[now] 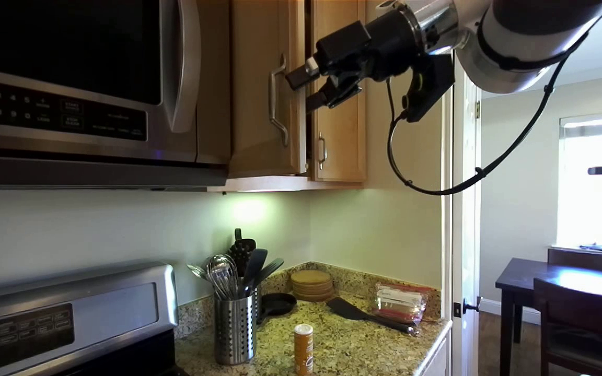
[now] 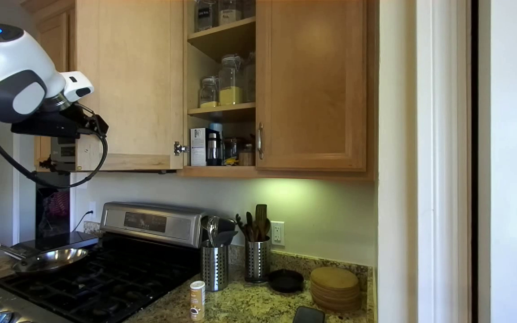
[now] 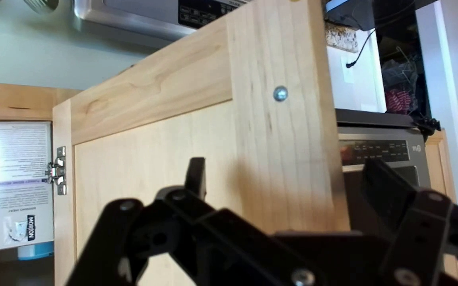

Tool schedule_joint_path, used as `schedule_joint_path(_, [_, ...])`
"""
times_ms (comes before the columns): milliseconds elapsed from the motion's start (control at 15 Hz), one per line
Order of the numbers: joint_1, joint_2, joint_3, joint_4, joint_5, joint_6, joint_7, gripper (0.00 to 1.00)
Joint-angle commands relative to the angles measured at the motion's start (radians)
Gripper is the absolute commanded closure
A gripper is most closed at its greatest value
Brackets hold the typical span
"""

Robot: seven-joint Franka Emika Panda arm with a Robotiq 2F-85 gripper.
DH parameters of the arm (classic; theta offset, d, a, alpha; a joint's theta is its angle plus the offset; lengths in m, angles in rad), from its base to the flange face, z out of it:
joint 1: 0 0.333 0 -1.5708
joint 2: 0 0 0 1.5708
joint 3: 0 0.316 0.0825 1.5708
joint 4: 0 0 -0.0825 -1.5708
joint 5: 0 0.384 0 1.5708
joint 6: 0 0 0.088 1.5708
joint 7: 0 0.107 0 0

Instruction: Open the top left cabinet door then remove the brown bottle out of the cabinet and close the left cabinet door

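Observation:
The top left cabinet door (image 1: 256,104) stands wide open. Its handle (image 1: 275,99) shows on the outer face. Its pale inner face shows in an exterior view (image 2: 128,80) and the wrist view (image 3: 153,167). The cabinet (image 2: 218,171) is open on its left side. My gripper (image 1: 308,90) is open at the door's free edge. In the wrist view its fingers (image 3: 290,178) are apart, one over the inner face and one beyond the edge. Its fingertips are not clear in an exterior view. The brown bottle (image 1: 303,351) stands upright on the counter, also in an exterior view (image 2: 197,301).
The right cabinet door (image 2: 312,85) is closed. Jars (image 2: 230,80) and a white box (image 2: 198,147) stand on the shelves. The microwave (image 1: 175,68) is beside the open door. Below are a stove (image 2: 101,278), a steel utensil holder (image 1: 234,329) and a spatula (image 1: 369,316).

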Motion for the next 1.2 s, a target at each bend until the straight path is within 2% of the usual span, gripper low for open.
schedule_joint_path(0, [-0.043, 0.041, 0.002, 0.011, -0.075, 0.062, 0.032, 0.00])
schedule_joint_path(667, [-0.260, 0.010, 0.041, -0.008, -0.271, 0.036, 0.094, 0.00])
schedule_joint_path(1133, [-0.380, -0.061, -0.005, -0.060, -0.344, -0.016, 0.075, 0.00])
